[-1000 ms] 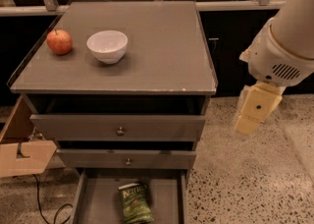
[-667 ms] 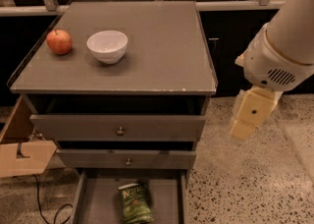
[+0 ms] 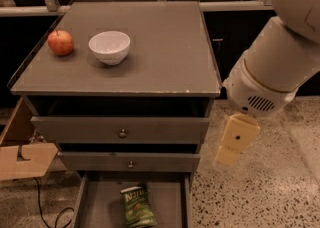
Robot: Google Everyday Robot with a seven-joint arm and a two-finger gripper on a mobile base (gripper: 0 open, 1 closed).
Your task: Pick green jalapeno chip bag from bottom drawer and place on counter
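Below the two knobbed drawers (image 3: 120, 131) of a grey cabinet, the bottom drawer (image 3: 102, 203) stands pulled open, a shallow grey tray. The green jalapeno chip bag (image 3: 137, 206) lies flat on its floor, a little right of the middle. The bag's long axis runs front to back, its top edge toward the cabinet and its lower end tilted slightly to the right. Bare drawer floor shows on both sides of it.

The robot's single arm enters from the upper right. Its pale yellow claw (image 3: 227, 153) hangs in the air just off the cabinet's right side, about level with the second knobbed drawer, above the speckled floor. It points down and slightly left. It holds nothing, and whether it is wide or narrow cannot be told from this angle.

From the claw, the bag lies down and to the left, past the drawer's right wall. By my judgement the claw must travel left over that wall and then lower onto the bag.

Above, the counter (image 3: 165, 52) carries a red apple (image 3: 61, 42) and a white bowl (image 3: 109, 47) near its left side.
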